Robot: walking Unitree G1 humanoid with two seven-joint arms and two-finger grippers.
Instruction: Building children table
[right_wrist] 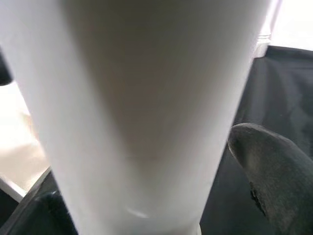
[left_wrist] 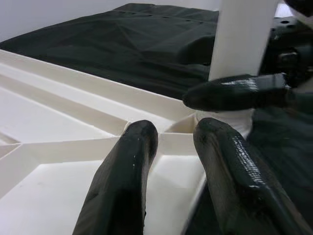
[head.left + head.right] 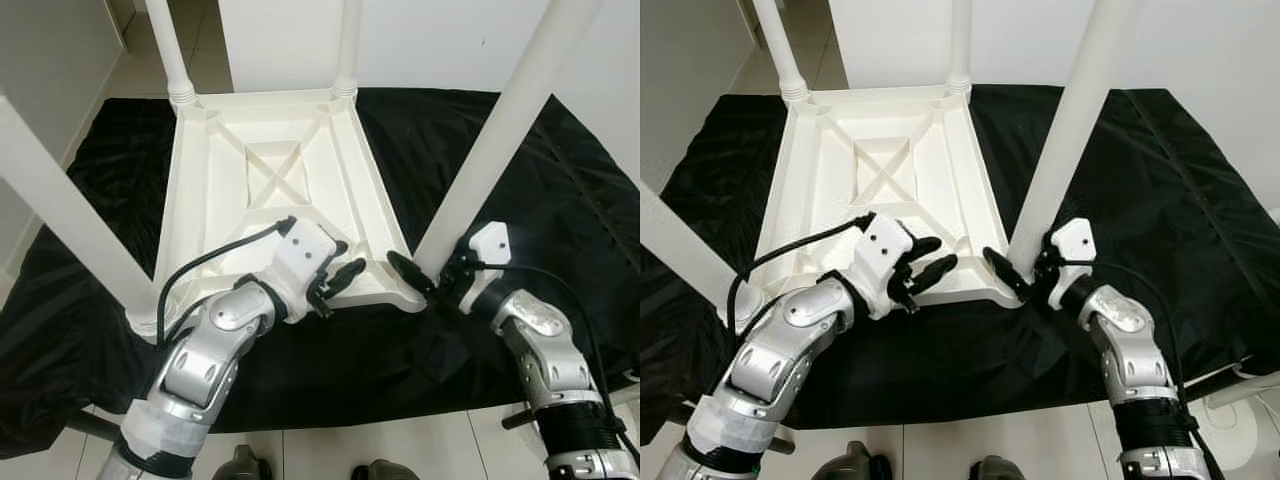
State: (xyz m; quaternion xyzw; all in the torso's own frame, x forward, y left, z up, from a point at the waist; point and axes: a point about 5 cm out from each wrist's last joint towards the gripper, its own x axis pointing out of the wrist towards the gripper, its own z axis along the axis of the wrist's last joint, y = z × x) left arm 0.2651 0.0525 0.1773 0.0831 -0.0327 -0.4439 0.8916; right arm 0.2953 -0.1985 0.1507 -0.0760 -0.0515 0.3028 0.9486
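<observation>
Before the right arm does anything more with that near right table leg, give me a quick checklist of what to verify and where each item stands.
1. Tabletop lies upside down on the black cloth: ok.
2. Right gripper around the base of the near right leg, a finger on either side: ok.
3. That leg fully seated in its corner socket: cannot tell, the joint is hidden.
4. Left gripper open over the tabletop's near edge, gripping nothing: ok.
5. The other three legs standing in their corners: ok.
6. Near right leg plumb: cannot tell; all legs splay in this view.
</observation>
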